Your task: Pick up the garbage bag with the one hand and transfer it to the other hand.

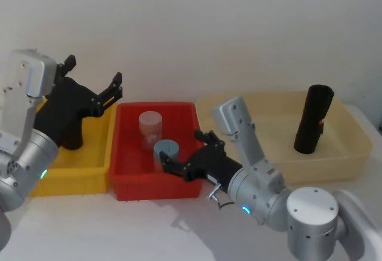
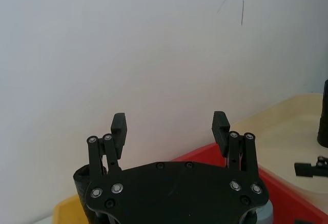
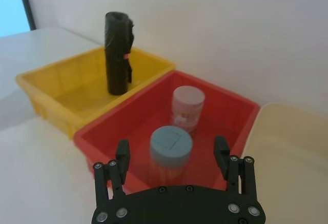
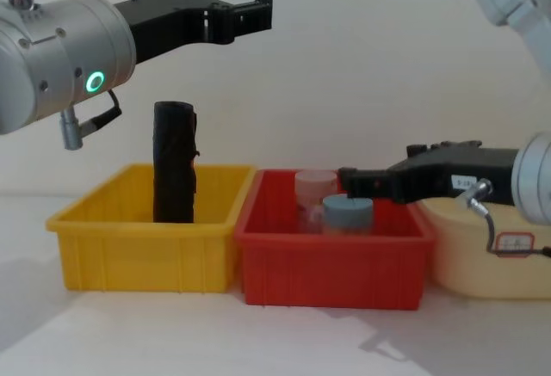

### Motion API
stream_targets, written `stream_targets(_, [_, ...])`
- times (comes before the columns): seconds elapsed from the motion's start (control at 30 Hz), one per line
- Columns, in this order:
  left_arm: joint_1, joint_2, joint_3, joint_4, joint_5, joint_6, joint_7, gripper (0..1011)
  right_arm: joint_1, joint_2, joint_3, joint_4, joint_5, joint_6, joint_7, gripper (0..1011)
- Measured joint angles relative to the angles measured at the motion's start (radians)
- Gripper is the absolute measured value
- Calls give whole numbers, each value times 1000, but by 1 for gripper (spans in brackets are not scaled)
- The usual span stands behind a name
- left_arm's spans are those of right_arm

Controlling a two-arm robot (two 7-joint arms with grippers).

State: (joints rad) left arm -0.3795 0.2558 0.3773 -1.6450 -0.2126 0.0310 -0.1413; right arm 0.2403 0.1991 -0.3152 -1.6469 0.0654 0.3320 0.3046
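Approach: the left claw point(image 2: 169, 124), released, waits up high; the right claw point(image 3: 171, 152) moves in over the red bin, also released.

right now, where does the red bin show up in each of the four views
Head view: the red bin sits at centre, in front of the body.
Left wrist view: a red strip behind the left gripper and its open fingers.
Right wrist view: the red bin lies just past the right gripper.
Chest view: the red bin is low at centre, its front wall facing the camera.
Shared landmark: the yellow bin beside it, on the robot's left.
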Motion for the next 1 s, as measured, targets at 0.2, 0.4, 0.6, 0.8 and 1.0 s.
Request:
stream_targets(0.2, [5,3,-3,-8,3,3,5,1001,-2,3,-22,9,3,0,14,1000])
stream_targets(0.4, [8,5,-5,-12,5,5,9,1001,-1,4,-38,19,10,-2,26,1000])
stream_targets(0.6, [11,6,-6,-15,6,6,11,1001,10,1,-48,36,19,-2,32,1000])
stream_targets(0.8, [12,7,-7,-17,6,7,12,1001,26,-7,-51,59,33,2,35,1000])
stream_targets(1.0, [12,8,-7,-18,7,7,13,1001,47,-18,-46,87,48,10,35,1000])
